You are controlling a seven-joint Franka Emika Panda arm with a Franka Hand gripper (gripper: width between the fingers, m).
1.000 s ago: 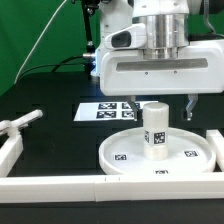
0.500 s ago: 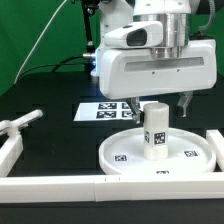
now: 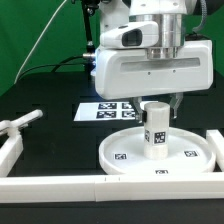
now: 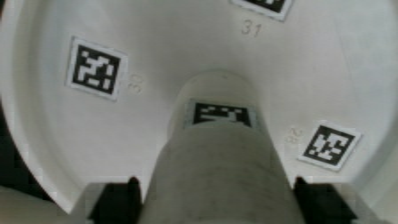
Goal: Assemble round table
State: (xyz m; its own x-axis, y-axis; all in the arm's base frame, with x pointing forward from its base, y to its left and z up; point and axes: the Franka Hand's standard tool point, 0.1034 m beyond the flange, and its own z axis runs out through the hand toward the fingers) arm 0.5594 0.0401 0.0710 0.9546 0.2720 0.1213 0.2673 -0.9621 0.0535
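The large round rimmed disc (image 3: 125,150) lies flat on the black table, its tags facing up; it also shows in the wrist view (image 4: 107,120). The short thick cylinder leg (image 3: 155,130) stands upright on the disc's middle and fills the wrist view (image 4: 217,150). My gripper (image 3: 155,103) is closed on the top of the leg (image 4: 217,200). One dark finger (image 4: 118,200) stands on each side of the leg. A small white part (image 3: 22,121) lies at the exterior view's left; I cannot tell whether it is the cross-shaped foot.
Long white border bars run along the front (image 3: 90,186), the exterior view's left (image 3: 8,150) and right (image 3: 214,140). The marker board (image 3: 100,110) lies behind the disc, partly hidden by the hand. A green backdrop stands at the back.
My hand has turned, staying over the leg. The leg and disc have not moved.
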